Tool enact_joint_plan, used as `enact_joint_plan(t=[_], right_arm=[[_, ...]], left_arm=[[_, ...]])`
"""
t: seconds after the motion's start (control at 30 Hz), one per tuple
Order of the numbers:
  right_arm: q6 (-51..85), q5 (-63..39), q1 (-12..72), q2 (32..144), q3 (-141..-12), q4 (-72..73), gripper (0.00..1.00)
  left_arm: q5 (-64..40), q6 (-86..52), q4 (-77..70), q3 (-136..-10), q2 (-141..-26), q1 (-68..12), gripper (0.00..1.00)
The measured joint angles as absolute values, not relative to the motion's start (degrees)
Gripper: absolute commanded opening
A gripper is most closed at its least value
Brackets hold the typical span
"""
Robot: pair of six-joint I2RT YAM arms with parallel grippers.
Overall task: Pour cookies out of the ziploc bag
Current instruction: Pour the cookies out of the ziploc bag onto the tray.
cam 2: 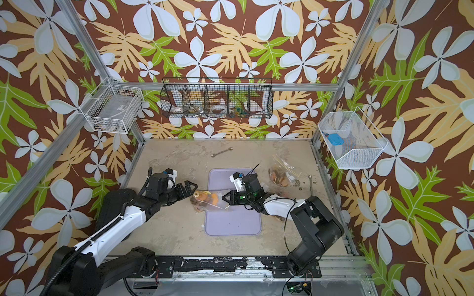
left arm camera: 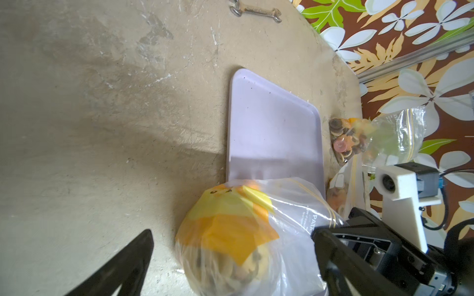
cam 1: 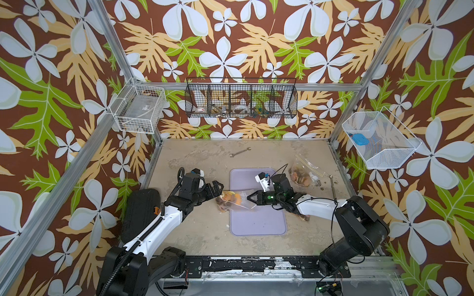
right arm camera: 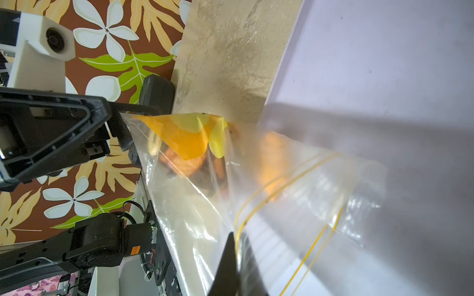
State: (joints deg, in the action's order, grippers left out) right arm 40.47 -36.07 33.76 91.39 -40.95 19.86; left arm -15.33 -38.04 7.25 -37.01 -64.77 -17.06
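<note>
The fingers [right arm camera: 229, 258] of the right gripper [cam 1: 250, 198] are pressed together on the clear plastic at the zip end of the ziploc bag [cam 1: 234, 200], with the yellow zip lines running just beside the pinch. Whether the mouth is parted there I cannot tell. The fingers [left arm camera: 138, 256] of the left gripper [cam 1: 217, 190] stand wide apart and hold nothing. They face the opposite, bulging end of the bag, close to it, though contact is not clear.

The bag's long axis runs straight from one gripper to the other. The cookies [cam 1: 225, 198], a brown, tan and orange clump, are bunched at the closed end by the left gripper. That end sits at the left edge of the lilac tray [cam 1: 256, 226]. The flat, nearly empty zip end reaches over the tray toward the right gripper.

So the loaded end lies directly ahead of the left fingers, and the left arm is much the nearer one to it. I judge the next move to be closing there and raising that end, so the cookies slide down the axis toward the tray.

A second bag [cam 1: 300, 171] of cookies lies on the table [cam 1: 200, 159], behind the right arm and well apart.
</note>
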Motion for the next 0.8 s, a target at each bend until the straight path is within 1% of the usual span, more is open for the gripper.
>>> enact_joint_plan(t=[0.13, 0.27, 0.37, 0.47, 0.63, 0.73, 0.8], right_arm=[[40.5, -36.1, 33.8, 91.2, -40.7, 20.1, 0.00], [40.8, -36.1, 33.8, 91.6, -40.6, 20.7, 0.00], [41.6, -36.1, 33.8, 92.4, -40.6, 21.4, 0.00], [41.7, -36.1, 33.8, 93.2, -40.6, 21.4, 0.00], [41.8, -36.1, 33.8, 93.3, -40.8, 21.4, 0.00], [41.7, -36.1, 33.8, 93.1, -40.9, 21.4, 0.00], [41.7, -36.1, 33.8, 92.9, -41.0, 21.3, 0.00]], left_arm=[[-16.8, -40.5, 4.8, -37.4, -67.0, -20.4, 1.00], [-17.7, -43.9, 2.5, -37.3, -66.4, -24.6, 1.00], [-18.9, -45.6, 1.7, -37.2, -65.2, -25.9, 1.00], [-18.1, -45.1, 3.8, -38.4, -63.4, -25.9, 1.00], [-14.9, -39.5, 9.0, -40.3, -61.6, -22.8, 1.00], [-13.0, -35.6, 13.0, -40.9, -61.6, -21.1, 0.98], [-11.7, -33.3, 15.3, -41.5, -61.6, -20.6, 0.95]])
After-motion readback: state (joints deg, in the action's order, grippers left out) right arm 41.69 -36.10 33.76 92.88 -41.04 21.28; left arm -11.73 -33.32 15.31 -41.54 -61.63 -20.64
